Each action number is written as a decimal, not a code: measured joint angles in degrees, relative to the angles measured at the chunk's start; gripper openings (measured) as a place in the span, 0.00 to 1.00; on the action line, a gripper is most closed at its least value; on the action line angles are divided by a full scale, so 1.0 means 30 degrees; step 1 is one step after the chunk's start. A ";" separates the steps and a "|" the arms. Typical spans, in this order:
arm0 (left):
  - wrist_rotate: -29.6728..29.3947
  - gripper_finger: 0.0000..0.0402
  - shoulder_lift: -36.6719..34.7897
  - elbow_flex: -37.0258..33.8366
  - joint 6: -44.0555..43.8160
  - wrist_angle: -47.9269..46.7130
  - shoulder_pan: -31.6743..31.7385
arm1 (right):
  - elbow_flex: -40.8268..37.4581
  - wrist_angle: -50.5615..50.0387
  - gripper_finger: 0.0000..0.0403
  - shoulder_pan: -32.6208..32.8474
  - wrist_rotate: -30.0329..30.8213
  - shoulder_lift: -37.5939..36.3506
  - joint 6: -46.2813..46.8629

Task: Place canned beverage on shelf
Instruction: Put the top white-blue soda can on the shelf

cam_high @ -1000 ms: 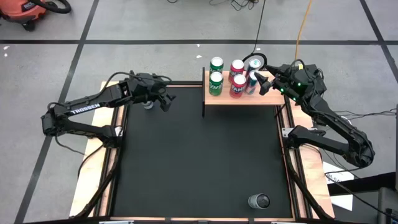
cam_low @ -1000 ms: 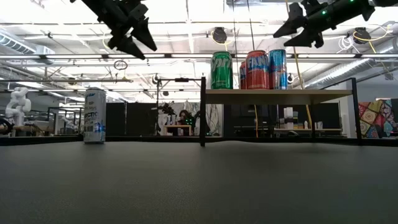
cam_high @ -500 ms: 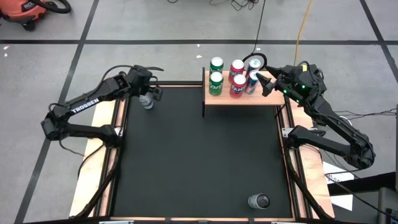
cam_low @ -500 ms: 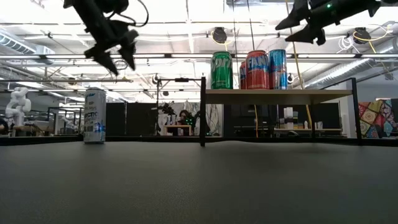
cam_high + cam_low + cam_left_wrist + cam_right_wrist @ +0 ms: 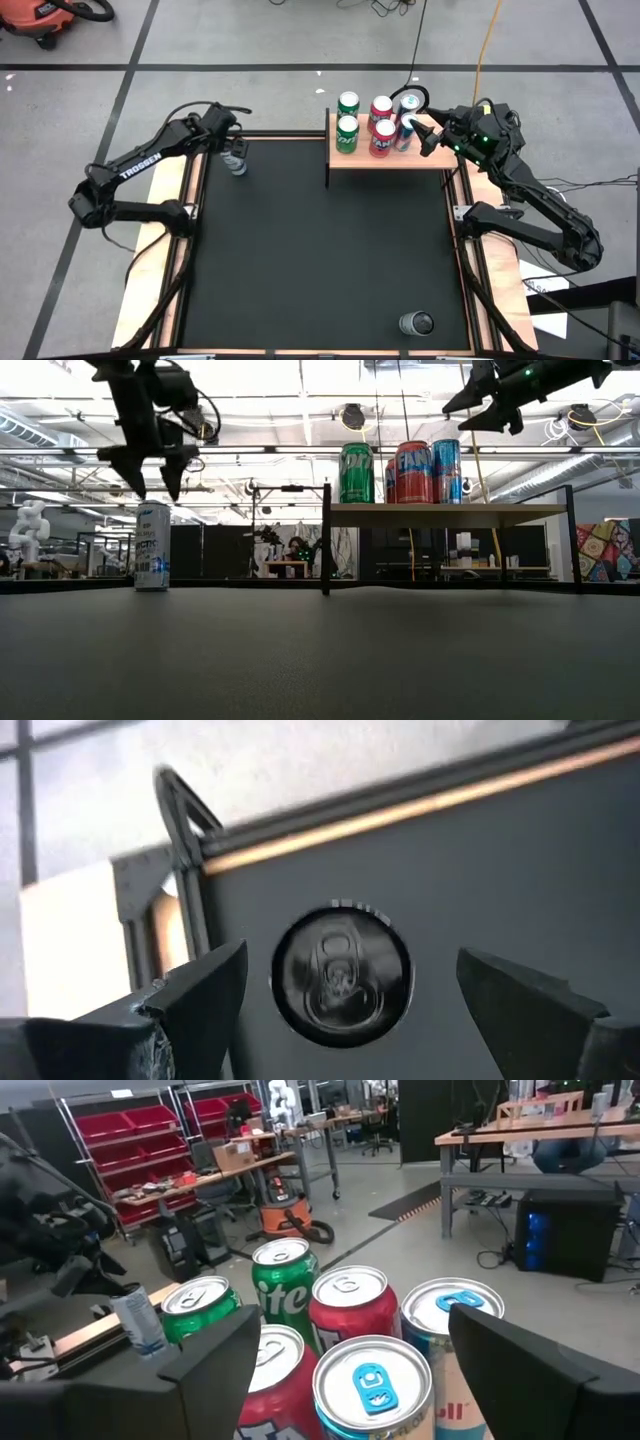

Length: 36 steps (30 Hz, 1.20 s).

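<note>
Silver can (image 5: 152,546) upright; left hand (image 5: 150,478) open above.

- Both arms were dark, slim and jointed, built of near-black links.
- The left arm (image 5: 140,170) carried white "TROSSEN" lettering along one link.
- A small green light glowed on the right arm (image 5: 520,190) near its wrist.
- Thin black cables looped beside the joints.
- The fingers (image 5: 195,990) were dark, wedge-shaped and matte.

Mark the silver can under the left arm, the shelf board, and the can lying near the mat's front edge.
silver can (image 5: 152,547), low view, middle of its label.
shelf (image 5: 500,514), low view, front edge of the wooden board.
lying can (image 5: 416,323), high view, its end face.
</note>
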 joint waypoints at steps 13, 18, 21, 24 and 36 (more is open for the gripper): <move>0.1635 0.81 0.1190 -0.1442 0.0019 0.1269 0.1095 | 0.0000 0.0102 0.77 -0.0005 -0.0005 0.0036 -0.0131; 0.2056 0.65 0.1245 -0.1442 -0.0005 0.1769 0.1098 | 0.0000 0.0097 0.77 -0.0005 -0.0094 0.0036 0.0088; 0.2553 0.59 0.1226 -0.1428 -0.0497 0.1747 0.1094 | 0.0000 0.0168 0.77 -0.0005 -0.0600 0.0029 0.0750; 0.3418 0.59 0.0993 -0.1418 -0.1018 0.1559 0.0844 | 0.0000 0.0169 0.77 -0.0005 -0.1342 0.0022 0.1371; 0.4918 0.62 0.0225 -0.0736 -0.3918 0.1090 -0.4907 | 0.2497 -0.0273 0.77 0.2880 -0.1388 0.0287 0.2443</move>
